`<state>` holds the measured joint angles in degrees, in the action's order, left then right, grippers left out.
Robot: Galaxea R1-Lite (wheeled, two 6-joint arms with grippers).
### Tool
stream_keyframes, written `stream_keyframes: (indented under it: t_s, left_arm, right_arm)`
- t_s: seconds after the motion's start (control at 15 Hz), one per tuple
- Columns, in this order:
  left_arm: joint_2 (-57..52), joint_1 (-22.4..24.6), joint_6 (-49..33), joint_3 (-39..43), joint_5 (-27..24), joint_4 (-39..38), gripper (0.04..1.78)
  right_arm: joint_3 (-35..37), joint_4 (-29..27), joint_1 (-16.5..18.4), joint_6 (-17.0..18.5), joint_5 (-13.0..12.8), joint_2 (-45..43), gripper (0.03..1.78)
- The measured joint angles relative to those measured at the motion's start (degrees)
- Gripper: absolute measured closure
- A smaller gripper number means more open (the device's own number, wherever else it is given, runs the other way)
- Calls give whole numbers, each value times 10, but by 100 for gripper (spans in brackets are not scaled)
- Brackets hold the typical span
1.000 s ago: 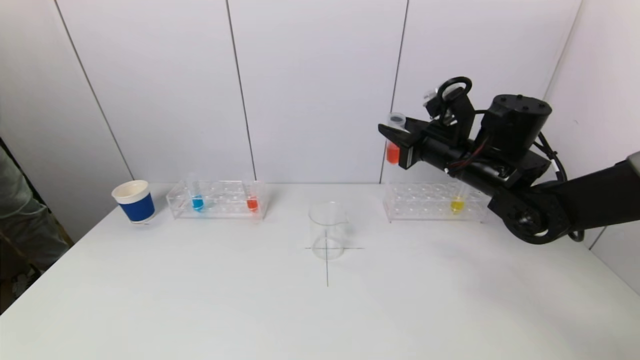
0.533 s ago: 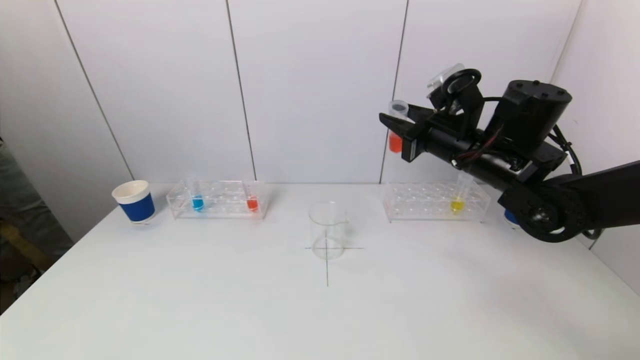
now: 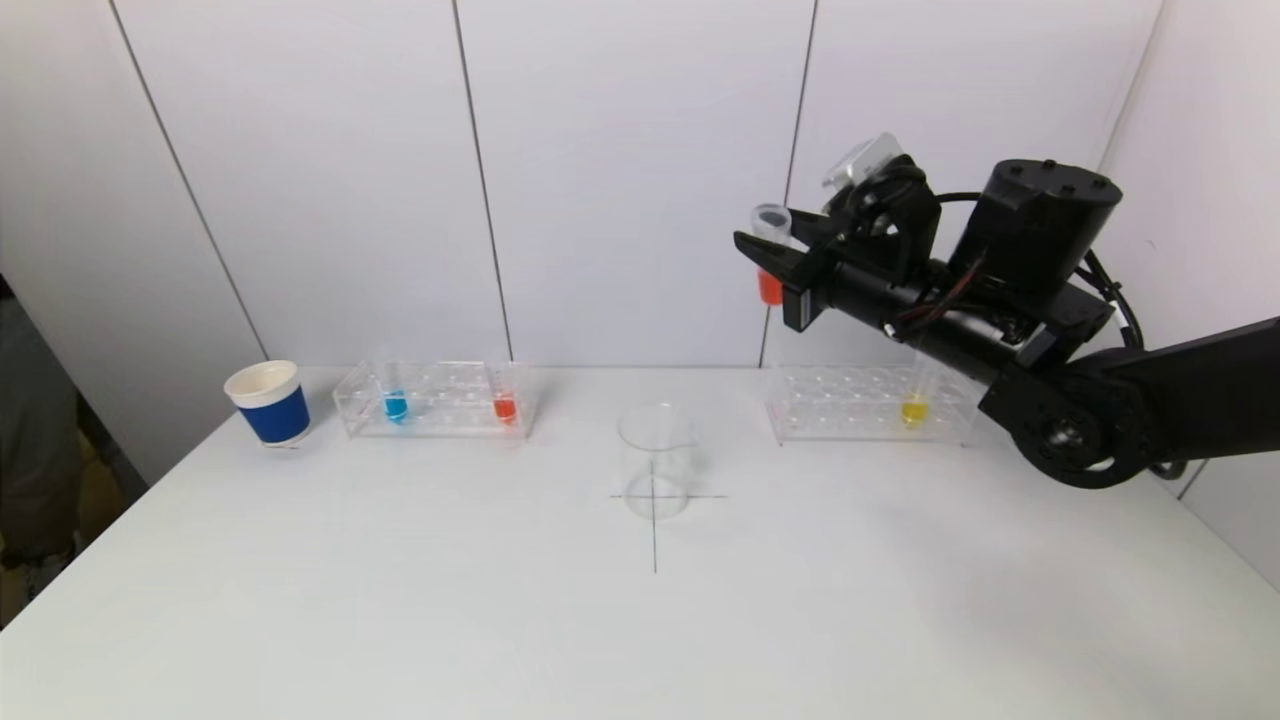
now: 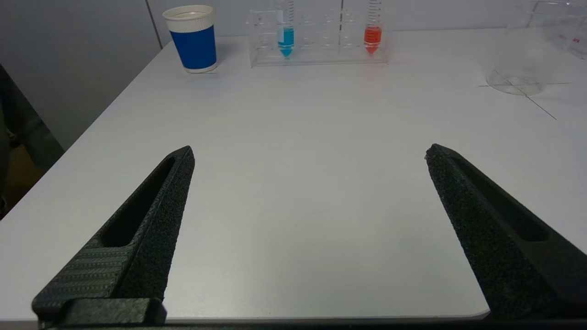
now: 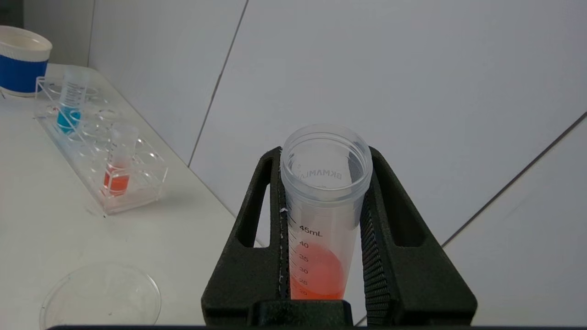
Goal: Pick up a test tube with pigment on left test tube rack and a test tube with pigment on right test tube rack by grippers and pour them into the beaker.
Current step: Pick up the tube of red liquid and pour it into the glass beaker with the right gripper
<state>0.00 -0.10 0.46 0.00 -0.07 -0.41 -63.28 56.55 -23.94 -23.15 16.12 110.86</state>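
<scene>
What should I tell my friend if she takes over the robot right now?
Right claw: shut on the orange tube, held upright in the air, above and to the right of the beaker.
Left claw: open, holding nothing, low over the table.
Left rack: blue tube and red tube standing in it.
Right rack: yellow tube standing in it.
Done: right tube picked.
Left: grab a left-rack tube, pour both into the beaker.

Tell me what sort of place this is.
Probably a lab-style test bench: clear test tube racks holding coloured liquids, a glass beaker on a marked cross, and the right gripper holding a graduated tube.
</scene>
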Motion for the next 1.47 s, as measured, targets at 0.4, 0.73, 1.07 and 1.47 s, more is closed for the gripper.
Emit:
stream_keyframes:
  t_s: [0.4, 0.73, 1.07, 1.47]
  left_arm:
    - [0, 0, 0, 0, 0, 0, 6]
    - [0, 0, 0, 0, 0, 0, 6]
    - [0, 0, 0, 0, 0, 0, 6]
    - [0, 0, 0, 0, 0, 0, 6]
  right_arm:
    - [-6, -2, -9, -63, 2, 24, 132]
    - [-12, 1, -25, -96, -6, 51, 132]
    - [-21, 1, -31, -123, -54, 60, 132]
    - [-20, 5, -32, -180, -53, 73, 132]
